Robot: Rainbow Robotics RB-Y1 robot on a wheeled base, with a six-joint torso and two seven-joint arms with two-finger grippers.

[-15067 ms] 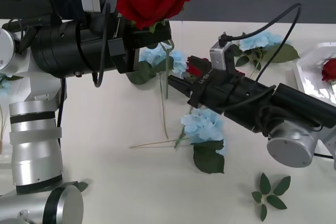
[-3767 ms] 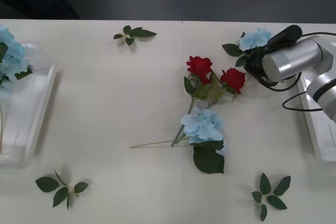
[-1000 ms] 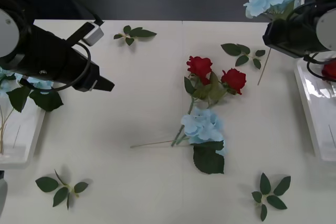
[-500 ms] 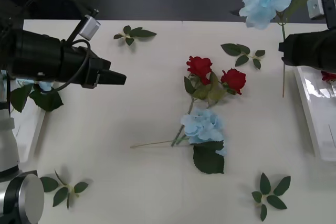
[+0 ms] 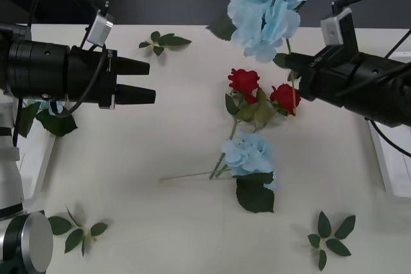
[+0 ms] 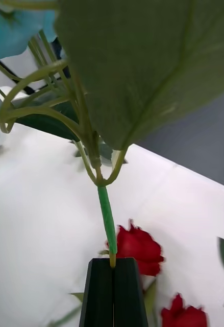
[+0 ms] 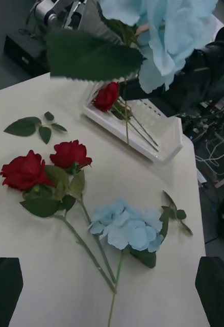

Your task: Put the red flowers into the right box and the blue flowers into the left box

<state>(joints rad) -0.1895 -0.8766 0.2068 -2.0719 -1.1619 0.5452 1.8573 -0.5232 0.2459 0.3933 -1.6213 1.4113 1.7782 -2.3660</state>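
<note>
The right gripper [image 6: 113, 265] pinches the light, top-heavy blue flower [image 5: 266, 4] by its thin stem, upper right; the left gripper [image 5: 144, 81] gapes wide.

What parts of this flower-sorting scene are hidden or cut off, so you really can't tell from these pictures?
- Left box, front view: mostly behind the left gripper and its arm; how many blue flowers lie in it cannot be counted.
- Right box, front view: cut by the edge and covered by the right arm; its contents are hidden there.
- Held blue flower: its top is cut off in the front view.
- Right gripper, right wrist view: a leaf hides the table beyond.
</note>
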